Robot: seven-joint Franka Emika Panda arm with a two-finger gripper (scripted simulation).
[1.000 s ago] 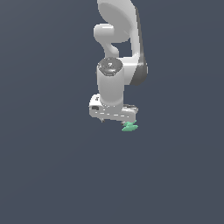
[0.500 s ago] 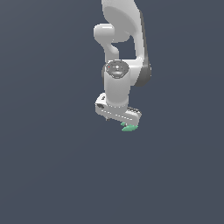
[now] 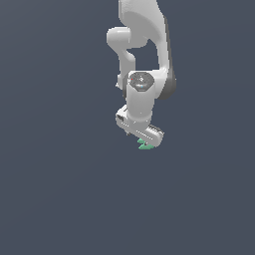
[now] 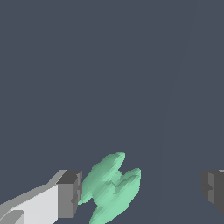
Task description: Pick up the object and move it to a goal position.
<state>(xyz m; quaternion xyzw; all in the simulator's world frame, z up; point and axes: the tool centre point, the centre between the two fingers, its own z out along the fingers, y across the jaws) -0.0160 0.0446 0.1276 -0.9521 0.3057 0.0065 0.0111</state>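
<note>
The white arm [image 3: 144, 60] reaches down from the top of the exterior view, its wrist tilted. At its lower end the hand [image 3: 141, 133] hangs over the dark grey floor [image 3: 60, 189]. In the wrist view the hand's 2 fingers [image 4: 65, 194] stand wide apart. The mint-green object [image 4: 111, 186] sits between them, right against 1 finger pad and well apart from the other. In the exterior view it peeks out just under the hand [image 3: 145, 146].

The smooth white robot arm [image 3: 142, 30] has rounded bulbous links, a dark grey band along one side, a grey circular cap [image 3: 140, 80] on its wrist joint, and white fingers tipped with dark grey blocky pads [image 4: 69, 194].
</note>
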